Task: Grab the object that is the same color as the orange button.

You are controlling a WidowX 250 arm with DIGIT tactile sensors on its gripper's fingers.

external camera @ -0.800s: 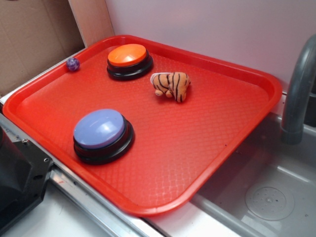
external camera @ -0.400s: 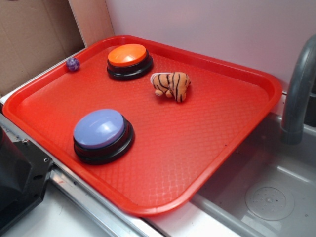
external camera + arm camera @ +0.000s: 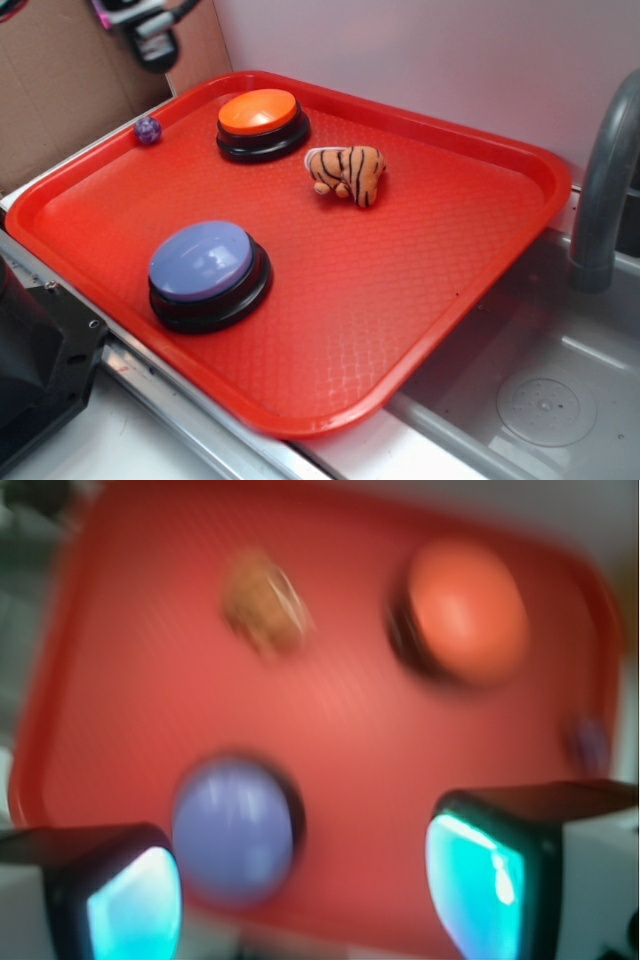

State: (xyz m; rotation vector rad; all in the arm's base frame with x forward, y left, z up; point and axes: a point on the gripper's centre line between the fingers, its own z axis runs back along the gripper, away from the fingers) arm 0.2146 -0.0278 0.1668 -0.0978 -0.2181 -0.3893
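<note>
Plush tiger (image 3: 346, 172) lies lengthwise across the tray (image 3: 420, 290); hand (image 3: 300, 880) wide open, empty.

gripper (image 3: 150, 35) now in view at top-left corner of exterior shot, absent from both earlier frames, hanging above the far-left edge of the tray (image 3: 520, 165), wide apart jaws in blurred wrist view

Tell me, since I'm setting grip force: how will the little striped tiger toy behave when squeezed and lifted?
The tiger toy looks like fuzzy plush, so it will probably compress and give under the fingers. Being small, it is likely light. It lies alone on the flat tray and seems unlikely to roll, unlike the purple ball.
</note>
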